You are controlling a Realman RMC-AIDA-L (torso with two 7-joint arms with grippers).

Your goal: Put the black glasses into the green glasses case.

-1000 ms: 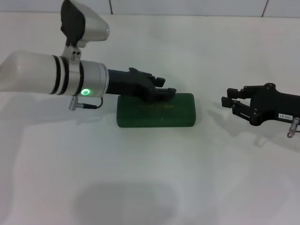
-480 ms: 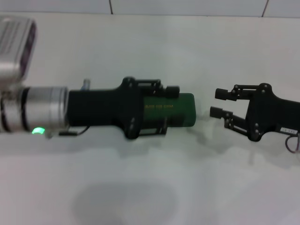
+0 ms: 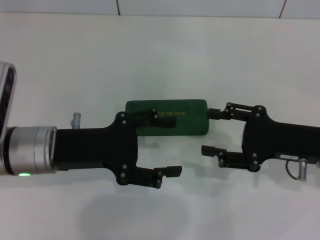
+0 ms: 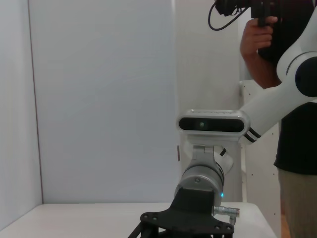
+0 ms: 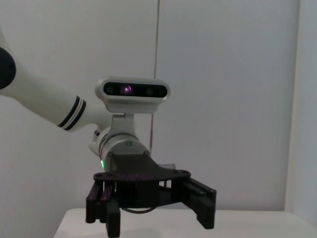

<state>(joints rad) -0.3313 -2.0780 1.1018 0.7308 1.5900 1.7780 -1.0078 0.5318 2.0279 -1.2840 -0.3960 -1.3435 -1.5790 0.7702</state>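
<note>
Head looks down; wrist cameras face each other.

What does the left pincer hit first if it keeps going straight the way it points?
Likely the right pincer, which faces the left pincer head-on. The green case lies just off that line; depth is unclear.

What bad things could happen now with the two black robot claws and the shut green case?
1. The dark green hard-shell glasses case lies closed, and no glasses show, so the job may already be over.
2. The open left gripper and open right gripper face each other closely and might bump.
3. The left gripper's upper finger overlaps the case in the head view; if the gripper came down, a sideways move could push it across the white table.
</note>
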